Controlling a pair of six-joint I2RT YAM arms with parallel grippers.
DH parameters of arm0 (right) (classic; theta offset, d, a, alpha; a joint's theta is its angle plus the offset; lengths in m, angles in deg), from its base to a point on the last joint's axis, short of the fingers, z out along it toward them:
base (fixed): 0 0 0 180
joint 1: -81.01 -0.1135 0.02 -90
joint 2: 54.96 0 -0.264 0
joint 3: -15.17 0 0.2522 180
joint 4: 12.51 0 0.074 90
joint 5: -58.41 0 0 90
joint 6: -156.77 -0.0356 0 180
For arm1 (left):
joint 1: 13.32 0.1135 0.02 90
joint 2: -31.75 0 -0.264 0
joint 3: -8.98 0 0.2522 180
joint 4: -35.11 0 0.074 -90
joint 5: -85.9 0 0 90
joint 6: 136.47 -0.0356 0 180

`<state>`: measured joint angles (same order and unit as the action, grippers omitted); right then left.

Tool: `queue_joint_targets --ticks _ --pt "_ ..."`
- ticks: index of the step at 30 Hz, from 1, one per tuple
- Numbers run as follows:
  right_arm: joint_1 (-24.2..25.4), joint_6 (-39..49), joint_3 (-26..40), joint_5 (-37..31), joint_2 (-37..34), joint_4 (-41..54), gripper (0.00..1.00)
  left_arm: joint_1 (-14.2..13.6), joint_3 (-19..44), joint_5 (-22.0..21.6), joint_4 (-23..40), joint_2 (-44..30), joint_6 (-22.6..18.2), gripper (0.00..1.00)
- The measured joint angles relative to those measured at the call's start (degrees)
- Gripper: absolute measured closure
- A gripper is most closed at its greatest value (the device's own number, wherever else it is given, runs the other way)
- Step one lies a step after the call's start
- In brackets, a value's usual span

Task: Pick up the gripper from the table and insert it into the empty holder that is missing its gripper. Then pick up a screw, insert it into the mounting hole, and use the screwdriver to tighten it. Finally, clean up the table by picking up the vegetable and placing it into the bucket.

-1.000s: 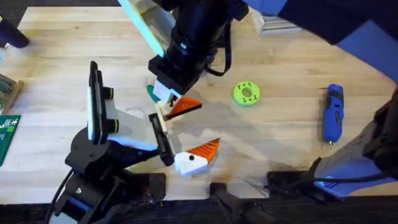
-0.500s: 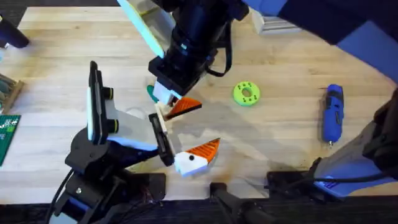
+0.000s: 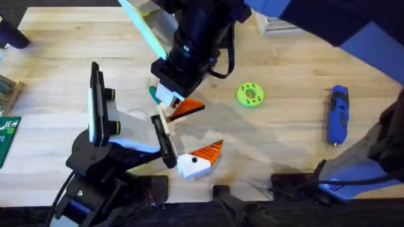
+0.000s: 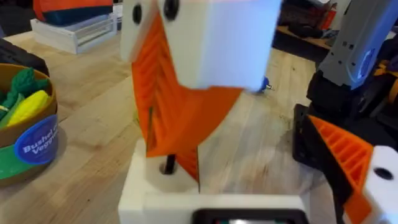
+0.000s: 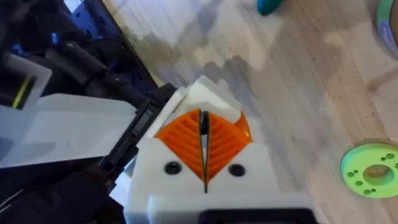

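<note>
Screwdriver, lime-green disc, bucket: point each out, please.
Screwdriver (image 3: 338, 115): overhead view, middle of its blue body.
Lime-green disc (image 3: 250, 94): overhead view, its flat ring.
Bucket (image 4: 28, 146): left wrist view, blue label on its wall.

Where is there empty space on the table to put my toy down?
There is bare wood on the table between the green disc and the blue screwdriver, and more along the far left beyond the black stand. The middle is crowded: both robot arms and the orange-and-white gripper pieces bunch there.

The counter (image 3: 297, 57) was pale wood with visible grain, evenly lit, soft shadows falling across its middle. Beyond its far edge the room lay dark. A stack of white trays (image 4: 78, 32) stood near that edge.
</note>
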<state>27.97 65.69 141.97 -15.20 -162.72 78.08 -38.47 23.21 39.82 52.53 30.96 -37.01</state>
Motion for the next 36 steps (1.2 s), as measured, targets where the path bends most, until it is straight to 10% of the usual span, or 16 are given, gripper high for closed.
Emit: queue_joint_targets --ticks 27,34,36 --pt "0.00 0.00 -0.02 0.24 -1.38 -0.11 0.989 -0.02 0.00 0.04 0.02 -0.02 0.24 0.015" --pt "0.16 0.15 -0.02 -1.86 -1.31 0.61 0.111 0.00 0.00 0.00 0.04 0.00 0.66 0.015" --pt "0.61 0.22 -0.04 -3.65 -1.04 0.63 0.014 0.00 0.00 0.04 0.02 0.00 0.58 0.015"
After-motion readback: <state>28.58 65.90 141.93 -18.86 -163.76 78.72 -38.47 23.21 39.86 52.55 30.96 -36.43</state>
